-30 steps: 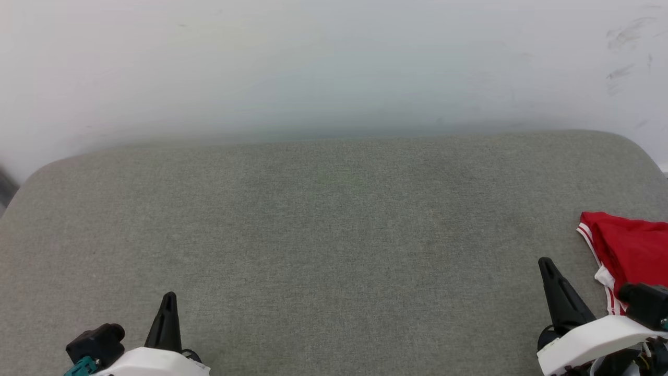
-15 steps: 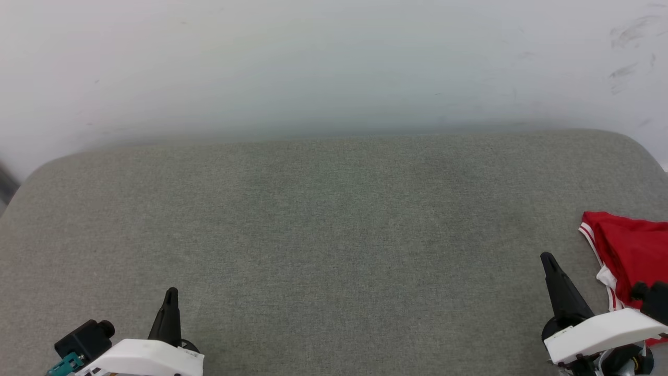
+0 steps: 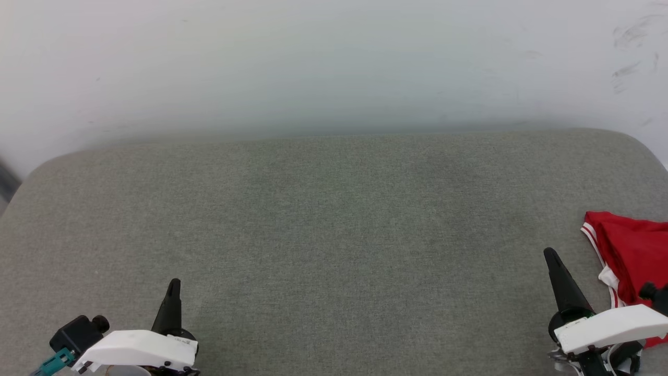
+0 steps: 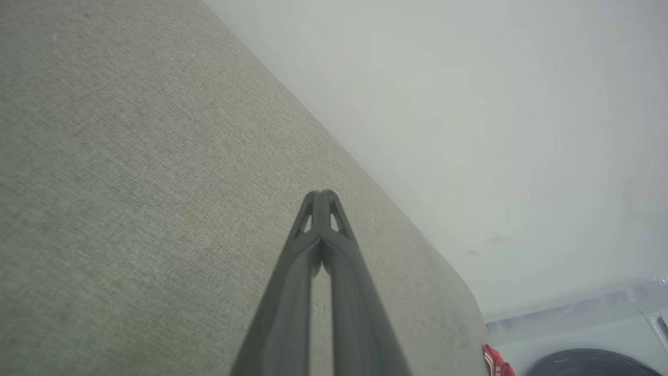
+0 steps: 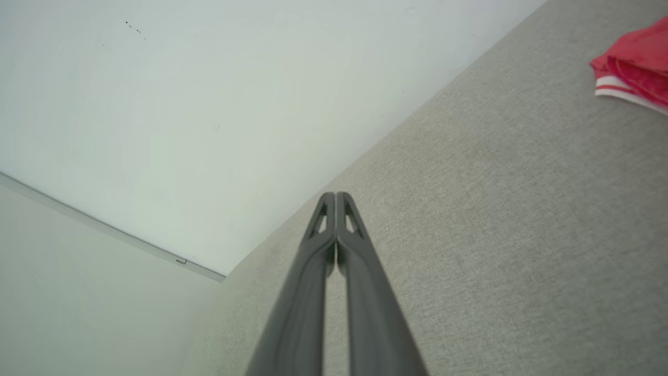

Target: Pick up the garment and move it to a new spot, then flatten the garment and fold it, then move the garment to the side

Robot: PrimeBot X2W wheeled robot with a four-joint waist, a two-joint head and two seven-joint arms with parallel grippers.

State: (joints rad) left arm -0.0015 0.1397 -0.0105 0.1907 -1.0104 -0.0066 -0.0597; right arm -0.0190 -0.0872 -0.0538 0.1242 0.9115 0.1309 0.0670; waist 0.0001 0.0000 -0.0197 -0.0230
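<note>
The jersey [image 3: 634, 245] lies folded just right of the right gripper [image 3: 551, 256]; both grippers closed, empty.

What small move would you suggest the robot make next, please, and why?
Probably keep both grippers shut and draw back to rest: they are empty, and the garment already lies folded to the side at the right edge of the cushion.

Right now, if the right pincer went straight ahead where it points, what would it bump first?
Probably nothing nearby: the shut right pincer points along the grey cushion toward the white wall, likely its first stop, though depth is unclear. The red jersey lies off to one side.
</note>
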